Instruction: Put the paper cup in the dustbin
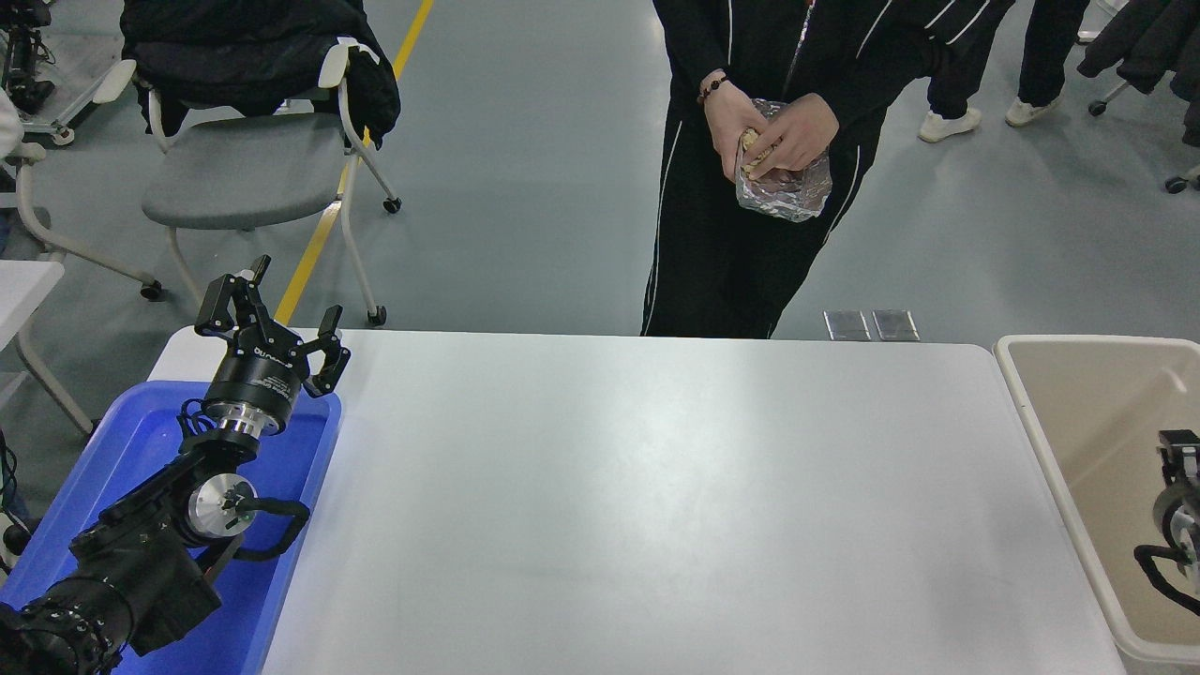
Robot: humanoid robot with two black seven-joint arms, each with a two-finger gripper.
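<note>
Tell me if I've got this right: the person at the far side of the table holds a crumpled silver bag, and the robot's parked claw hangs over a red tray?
Nearly. The tray under the parked left claw is blue, not red, as the head view shows. The person at the table's far side does hold a crumpled silver bag.

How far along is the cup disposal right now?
No paper cup shows on the white table or in the visible part of the dustbin, so the drop cannot be confirmed here. The right hand sits over the bin at the frame's right edge; its grip cannot be judged. The left hand is parked open over the blue tray. Left to do: confirm the cup is in the bin, then pull the right arm back.
</note>
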